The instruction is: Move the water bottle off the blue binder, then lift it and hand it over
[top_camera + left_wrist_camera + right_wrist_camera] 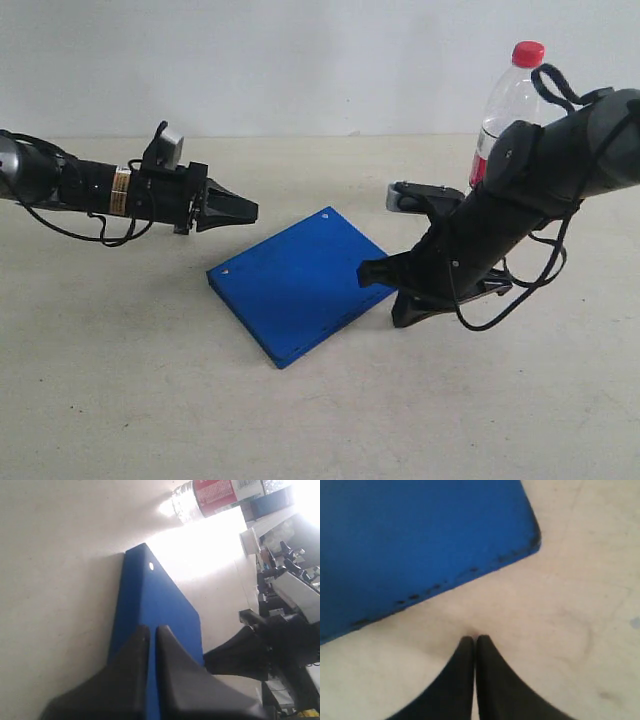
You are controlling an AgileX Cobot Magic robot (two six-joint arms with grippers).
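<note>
right end effector [474,639] — jaws together | blue binder [410,540] — near, apart

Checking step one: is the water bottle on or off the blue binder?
Off. The water bottle stands upright on the table, apart from the blue binder.

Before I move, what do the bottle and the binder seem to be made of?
Bottle: clear glossy plastic, see-through above the label; its red cap looks like opaque plastic. Binder: stiff board, probably plastic-covered, smooth matte blue, dark scuffs along one edge, with metal-looking rivets.
</note>
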